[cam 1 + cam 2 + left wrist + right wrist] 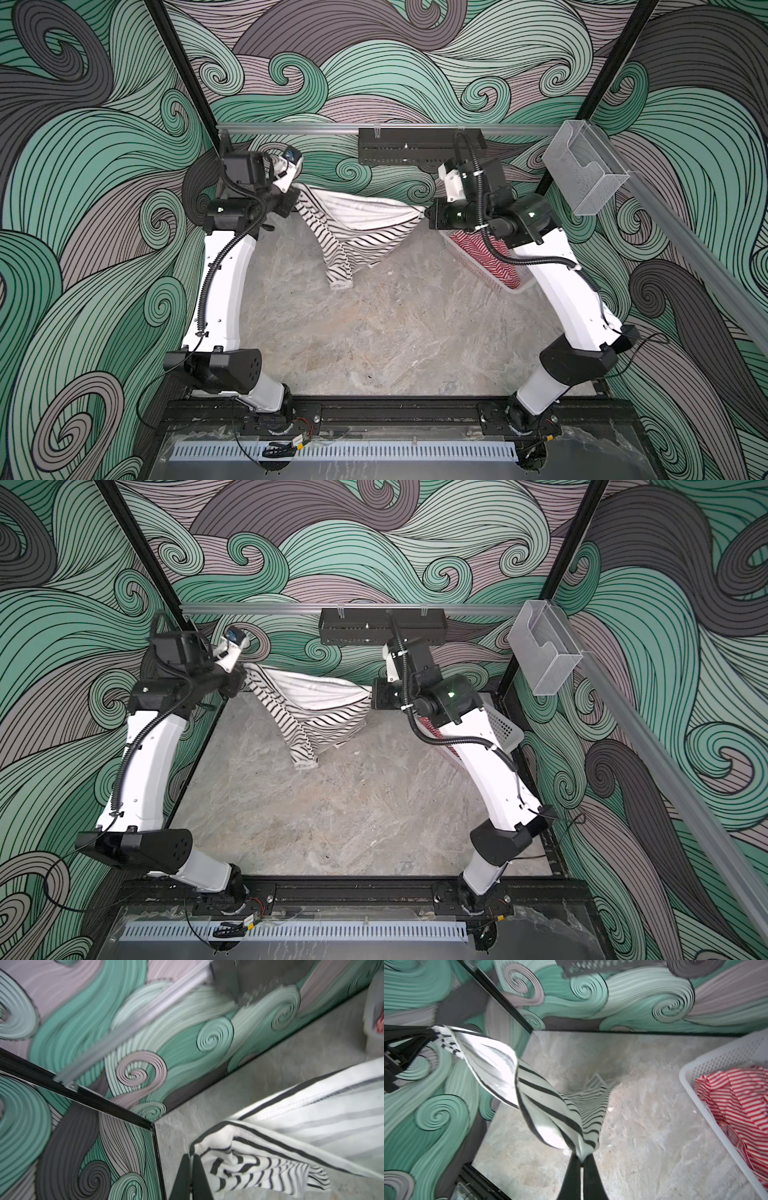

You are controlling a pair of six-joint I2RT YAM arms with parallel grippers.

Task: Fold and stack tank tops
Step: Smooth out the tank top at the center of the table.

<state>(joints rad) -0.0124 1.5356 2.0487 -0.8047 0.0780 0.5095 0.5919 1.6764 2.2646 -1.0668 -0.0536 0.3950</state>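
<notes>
Both arms raised, left claw [191, 1157] and right claw [582, 1160] each pinching black-and-white tank top [365, 224] slung between

Open tabletop [395, 332]; basket [511, 288] far right

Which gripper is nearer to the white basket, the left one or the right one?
Right. The right gripper hangs beside the basket; the left gripper is across the table, holding the other end of the black-and-white top.

Red-and-white tank top [467, 247] and basket [512, 291], perhaps mostly out of sight beneath the right arm [552, 282].
</notes>
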